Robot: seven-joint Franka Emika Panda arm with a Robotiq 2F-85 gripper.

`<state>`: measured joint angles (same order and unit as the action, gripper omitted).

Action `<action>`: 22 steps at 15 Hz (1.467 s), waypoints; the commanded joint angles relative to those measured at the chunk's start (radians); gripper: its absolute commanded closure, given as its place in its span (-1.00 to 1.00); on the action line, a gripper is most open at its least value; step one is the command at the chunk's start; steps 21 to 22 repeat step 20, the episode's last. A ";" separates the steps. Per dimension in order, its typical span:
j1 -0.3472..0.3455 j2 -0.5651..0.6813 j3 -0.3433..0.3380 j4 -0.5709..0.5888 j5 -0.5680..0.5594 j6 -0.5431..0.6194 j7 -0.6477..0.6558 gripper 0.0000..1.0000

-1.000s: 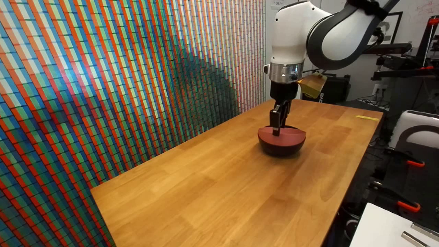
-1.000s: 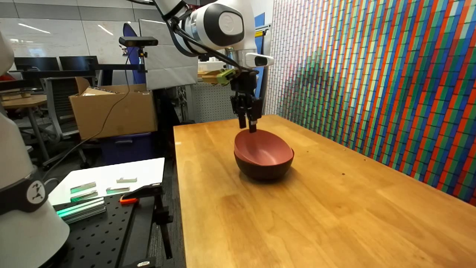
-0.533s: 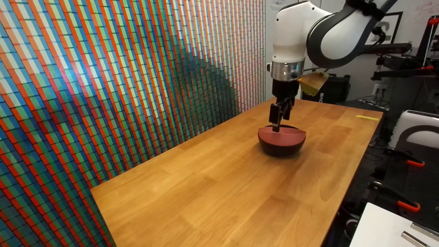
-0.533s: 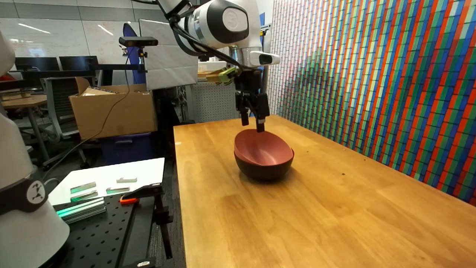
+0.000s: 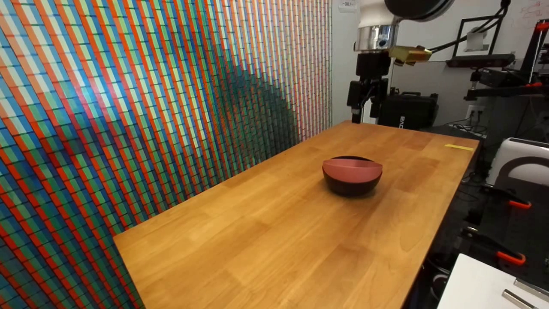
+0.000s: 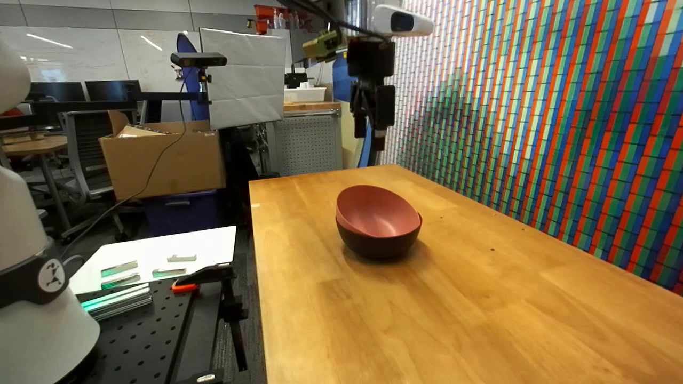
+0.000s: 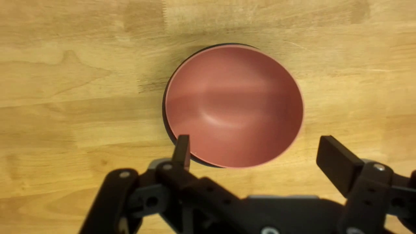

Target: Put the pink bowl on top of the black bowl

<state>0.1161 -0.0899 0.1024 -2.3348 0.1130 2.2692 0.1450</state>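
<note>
Atop black bowl [image 6: 379, 247], pink bowl [image 6: 378, 212] tilts, rim [image 6: 368, 186] clear of gripper [image 5: 365, 118].

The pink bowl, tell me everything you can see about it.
The pink bowl is round, plain reddish-pink and smooth-looking, perhaps plastic or ceramic, with a thin rim, no visible handle and nothing inside. It sits tilted in the black bowl on the wooden table, one side of its rim raised. The black bowl bears it; the open gripper hangs higher up, clear of it.

Glare sits on the striped wall [image 5: 171, 103]; a soft highlight curves inside the pink bowl [image 7: 234, 105].
</note>
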 commanded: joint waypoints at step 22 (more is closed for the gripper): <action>-0.173 -0.059 -0.145 0.312 -0.129 -0.285 -0.123 -1.00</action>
